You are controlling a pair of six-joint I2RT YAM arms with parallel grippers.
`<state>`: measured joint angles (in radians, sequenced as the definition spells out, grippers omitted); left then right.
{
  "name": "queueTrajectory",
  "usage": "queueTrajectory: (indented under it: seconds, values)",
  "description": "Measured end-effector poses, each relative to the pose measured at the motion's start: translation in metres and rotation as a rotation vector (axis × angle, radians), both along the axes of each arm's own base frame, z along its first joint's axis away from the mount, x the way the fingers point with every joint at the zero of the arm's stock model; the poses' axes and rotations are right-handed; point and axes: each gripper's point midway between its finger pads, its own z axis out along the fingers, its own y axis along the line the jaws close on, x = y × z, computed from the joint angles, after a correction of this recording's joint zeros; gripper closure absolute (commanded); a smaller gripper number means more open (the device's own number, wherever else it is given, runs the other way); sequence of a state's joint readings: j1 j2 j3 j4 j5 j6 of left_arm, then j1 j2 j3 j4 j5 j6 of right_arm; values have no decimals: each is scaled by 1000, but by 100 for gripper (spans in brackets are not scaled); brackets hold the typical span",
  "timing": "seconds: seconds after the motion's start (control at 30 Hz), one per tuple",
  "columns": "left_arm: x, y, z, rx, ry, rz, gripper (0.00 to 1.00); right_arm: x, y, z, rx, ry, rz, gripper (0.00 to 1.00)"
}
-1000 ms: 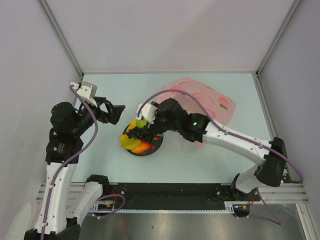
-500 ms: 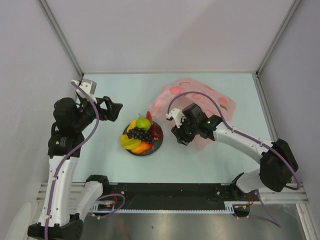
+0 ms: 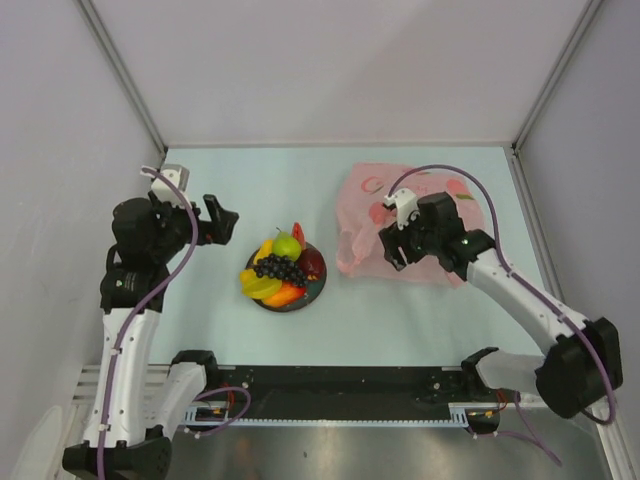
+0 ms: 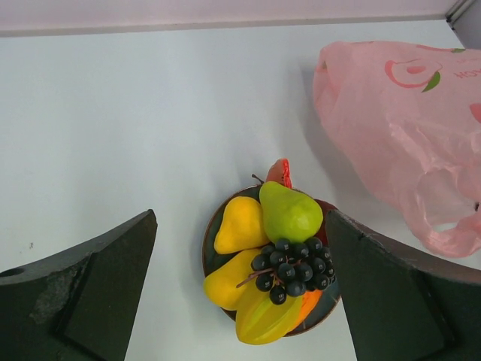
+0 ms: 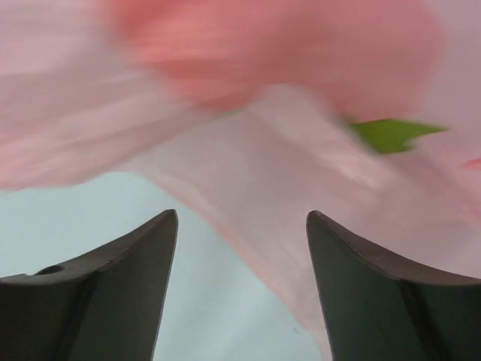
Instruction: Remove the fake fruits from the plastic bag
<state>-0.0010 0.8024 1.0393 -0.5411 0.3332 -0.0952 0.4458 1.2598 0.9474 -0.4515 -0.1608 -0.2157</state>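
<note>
Top external view: the plastic bag lies crumpled to the right of the plate. Risk: the right gripper, jaws apart just above the thin film, may snag it and drag it into the plate. Bag contents cannot be determined. The plate holds the fake fruits, heaped. The left gripper hangs wide apart, empty, near the plate.

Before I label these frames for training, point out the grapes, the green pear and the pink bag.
grapes [image 4: 289, 267]: left wrist view, middle of the bunch.
green pear [image 4: 291, 214]: left wrist view, its rounded body.
pink bag [image 3: 362, 212]: top external view, bare left part.
</note>
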Motion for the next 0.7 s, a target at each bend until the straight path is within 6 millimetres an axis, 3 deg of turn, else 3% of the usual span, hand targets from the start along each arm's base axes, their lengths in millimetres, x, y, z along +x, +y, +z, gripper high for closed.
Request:
queueTrajectory:
  seconds: [0.07, 0.17, 0.47, 0.7]
  values:
    - [0, 2, 0, -7, 2, 9, 0, -19, 15, 22, 31, -40, 80, 0]
    - [1, 2, -4, -12, 14, 8, 0, -48, 19, 45, 32, -74, 163, 0]
    - [8, 8, -29, 7, 73, 39, 0, -53, -65, 39, -222, -41, -69, 0]
    - [9, 13, -49, 25, 103, 62, 0, -56, -84, 43, -258, -41, -148, 0]
